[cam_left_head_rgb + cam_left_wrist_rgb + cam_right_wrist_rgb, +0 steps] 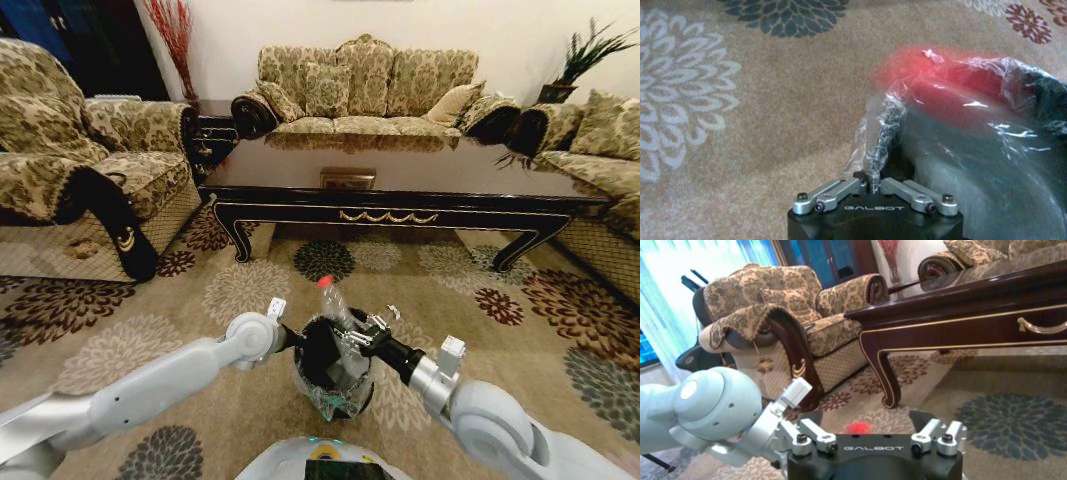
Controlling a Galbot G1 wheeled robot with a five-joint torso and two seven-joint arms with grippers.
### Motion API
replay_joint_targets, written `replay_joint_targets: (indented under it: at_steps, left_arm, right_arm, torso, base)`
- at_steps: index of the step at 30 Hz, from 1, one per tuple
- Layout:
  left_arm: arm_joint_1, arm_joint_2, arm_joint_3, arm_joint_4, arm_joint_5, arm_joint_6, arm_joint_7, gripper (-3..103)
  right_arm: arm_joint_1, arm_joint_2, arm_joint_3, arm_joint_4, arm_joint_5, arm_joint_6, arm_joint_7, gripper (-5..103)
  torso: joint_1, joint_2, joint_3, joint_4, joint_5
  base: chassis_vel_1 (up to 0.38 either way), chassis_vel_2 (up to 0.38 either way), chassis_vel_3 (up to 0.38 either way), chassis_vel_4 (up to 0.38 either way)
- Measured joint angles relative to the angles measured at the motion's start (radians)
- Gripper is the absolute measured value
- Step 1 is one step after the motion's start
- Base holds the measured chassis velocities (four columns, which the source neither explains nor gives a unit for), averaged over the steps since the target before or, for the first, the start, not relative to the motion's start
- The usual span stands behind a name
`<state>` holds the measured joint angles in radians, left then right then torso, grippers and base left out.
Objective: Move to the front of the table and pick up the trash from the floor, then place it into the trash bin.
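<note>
The black trash bin point(333, 392) with its thin clear liner stands on the flowered carpet point(240, 290) right in front of me. My left gripper point(290, 337) point(870, 184) is shut on the liner's edge point(875, 142) at the bin's left rim. The clear bottle with a red cap point(327, 298) stands upright over the bin's mouth, with my right gripper point(354, 336) point(870, 434) opening around it. The cap shows as a red blur point(927, 59) point(857, 427). A tiny white scrap point(393, 312) lies on the carpet to the bin's right. The dark table point(400, 205) point(960, 315) stands beyond the bin.
A patterned armchair point(90, 170) point(793, 315) stands at the left, a sofa point(370, 90) behind the table and another sofa point(600, 150) at the right. A small dark side table point(215, 125) sits in the back corner. Open carpet lies between bin and table.
</note>
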<state>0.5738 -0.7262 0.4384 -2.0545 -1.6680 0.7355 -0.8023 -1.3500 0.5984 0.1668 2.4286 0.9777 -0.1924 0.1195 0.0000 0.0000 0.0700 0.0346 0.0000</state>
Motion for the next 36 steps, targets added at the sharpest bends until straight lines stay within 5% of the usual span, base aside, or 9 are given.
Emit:
replay_joint_targets:
  at_steps: [4,18,28,36]
  left_arm:
    - [0.021,0.004,-0.016,-0.001,0.009,0.000,0.001,0]
    - [0.097,0.032,-0.106,-0.017,0.027,0.000,0.002,0]
    - [0.348,0.077,-0.411,-0.062,0.061,0.000,0.025,0]
    - [0.413,0.081,-0.518,-0.052,0.068,0.000,0.027,0]
  right_arm:
    - [-0.004,0.001,0.000,0.000,-0.004,0.000,-0.001,99]
    - [-0.008,0.020,0.005,-0.015,-0.021,0.005,-0.007,100]
    - [-0.002,0.030,0.018,-0.056,-0.028,0.023,-0.013,100]
    - [-0.007,0.038,0.019,-0.116,-0.071,0.054,-0.038,100]
  torso:
    - [0.000,0.000,0.000,-0.0001,0.0001]
    - [0.000,0.000,0.000,-0.0002,0.0000]
    - [0.000,0.000,0.000,0.0001,-0.0001]
    - [0.000,0.000,0.000,-0.0001,0.0000]
  base:
    - [0.000,0.000,0.000,0.000]
    - [0.000,0.000,0.000,0.000]
    - [0.000,0.000,0.000,0.000]
    - [0.000,0.000,0.000,0.000]
